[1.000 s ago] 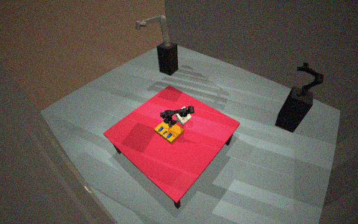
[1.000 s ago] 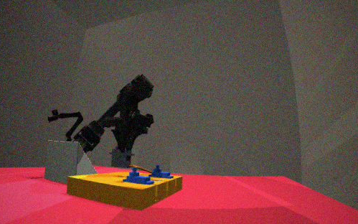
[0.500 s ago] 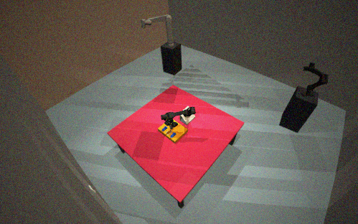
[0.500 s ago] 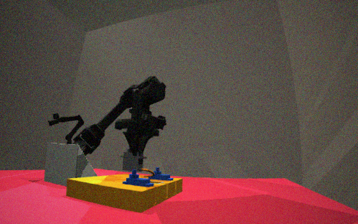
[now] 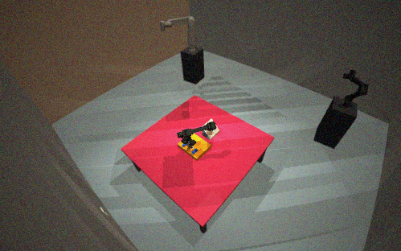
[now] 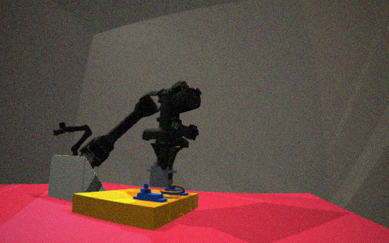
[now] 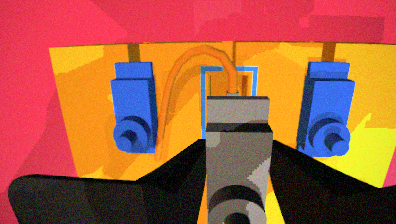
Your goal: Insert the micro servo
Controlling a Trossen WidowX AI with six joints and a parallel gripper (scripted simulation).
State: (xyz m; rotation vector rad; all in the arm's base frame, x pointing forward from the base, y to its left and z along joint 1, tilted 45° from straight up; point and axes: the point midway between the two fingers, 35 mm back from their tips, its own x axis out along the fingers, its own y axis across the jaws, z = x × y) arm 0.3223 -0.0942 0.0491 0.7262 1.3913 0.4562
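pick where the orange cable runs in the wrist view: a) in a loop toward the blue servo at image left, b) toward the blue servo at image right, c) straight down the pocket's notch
a, the orange cable arches from the grey servo and drops beside the blue servo at image left
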